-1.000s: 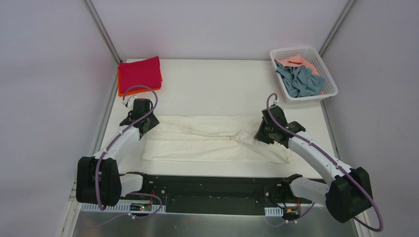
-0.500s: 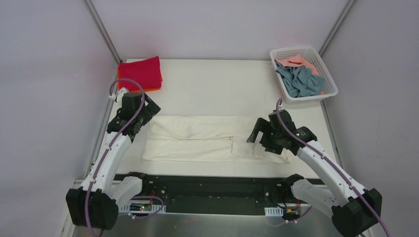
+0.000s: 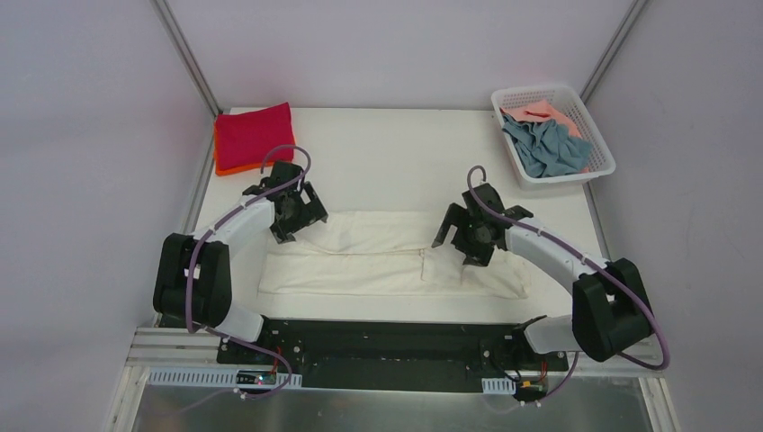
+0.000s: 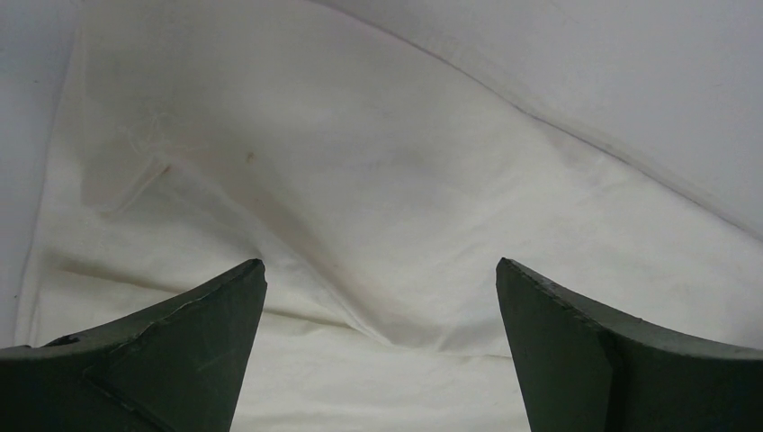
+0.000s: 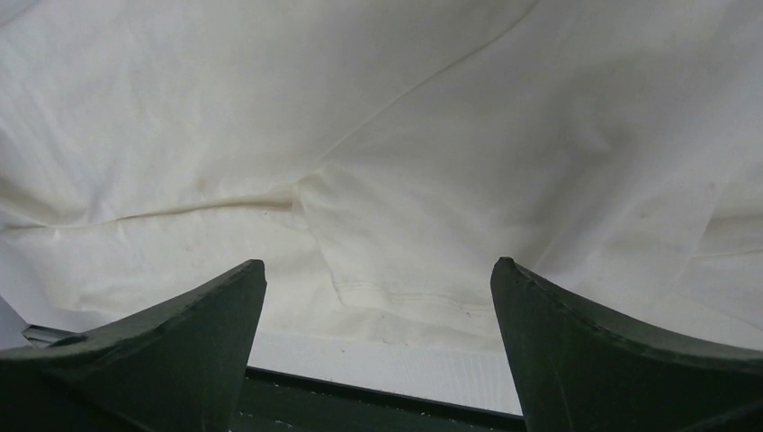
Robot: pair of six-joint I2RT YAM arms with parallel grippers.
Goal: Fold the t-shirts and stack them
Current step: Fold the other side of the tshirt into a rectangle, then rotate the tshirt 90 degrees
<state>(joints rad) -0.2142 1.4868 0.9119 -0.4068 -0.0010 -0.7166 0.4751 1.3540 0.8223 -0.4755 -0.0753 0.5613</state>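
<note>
Plainly the cream shirt (image 3: 378, 256) is the piece in hand. It lies flat on the table (image 3: 396, 162) as a long band folded lengthwise, running between the two arms near the front edge. The left pincer (image 3: 304, 211) hovers over the band's far left corner and the right pincer (image 3: 457, 236) over its right part. Both wrist views show the jaws spread wide with nothing between them and only pale cloth below.

This shirt looks thin, limp and light. It will sag and drape from any single hold, and soft ripples already run across it. Being layered, a shallow pinch could lift only the top sheet and pull the fold apart. The better holds are probably the band's end corners or the doubled edges, with each pincer biting through every layer. The stitched hem (image 5: 396, 295) under the right wrist looks a little firmer than the open cloth.

A red shirt (image 3: 255, 133) lies folded on an orange shirt (image 3: 229, 168) at the far left corner. A grey-blue shirt (image 3: 544, 147) and a pink shirt (image 3: 562, 115) sit crumpled in the basket (image 3: 572, 176) at the far right.
</note>
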